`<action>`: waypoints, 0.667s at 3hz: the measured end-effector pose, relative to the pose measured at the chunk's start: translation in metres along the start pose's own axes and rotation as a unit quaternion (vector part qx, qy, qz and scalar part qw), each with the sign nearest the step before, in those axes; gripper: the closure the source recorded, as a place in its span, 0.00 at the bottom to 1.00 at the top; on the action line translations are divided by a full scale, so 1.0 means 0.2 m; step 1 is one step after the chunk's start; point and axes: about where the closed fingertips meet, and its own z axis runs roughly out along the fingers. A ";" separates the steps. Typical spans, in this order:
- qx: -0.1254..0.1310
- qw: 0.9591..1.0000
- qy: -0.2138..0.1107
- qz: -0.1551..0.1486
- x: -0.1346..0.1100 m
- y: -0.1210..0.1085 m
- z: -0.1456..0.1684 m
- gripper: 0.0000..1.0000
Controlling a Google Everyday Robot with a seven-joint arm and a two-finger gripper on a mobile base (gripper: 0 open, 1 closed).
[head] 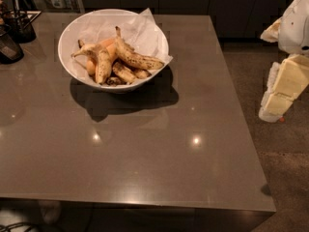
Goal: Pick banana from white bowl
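**A:** On the table (145, 153) sits the white bowl (64, 57). The gripper (284, 88) hangs well right of it, fully open.

**B:** The banana (136, 57) lies topmost inside the bowl: light, soft, probably overripe. Take its middle gently.

- The arm (294, 21) shows in the upper right corner of the view as a white, rounded shell, partly cut off by the edge.
- Below it hangs the end effector (274, 108), a pale, blocky piece that slants down and to the left.
- The end effector sits out past the right edge of the tabletop (145, 149), clear of it.
- Its lower tip is the part nearest the tabletop.
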 end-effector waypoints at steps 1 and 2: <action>-0.030 0.999 -0.025 0.019 -0.10 -0.15 0.03 0.00; -0.056 0.997 -0.054 0.010 -0.27 -0.30 0.08 0.00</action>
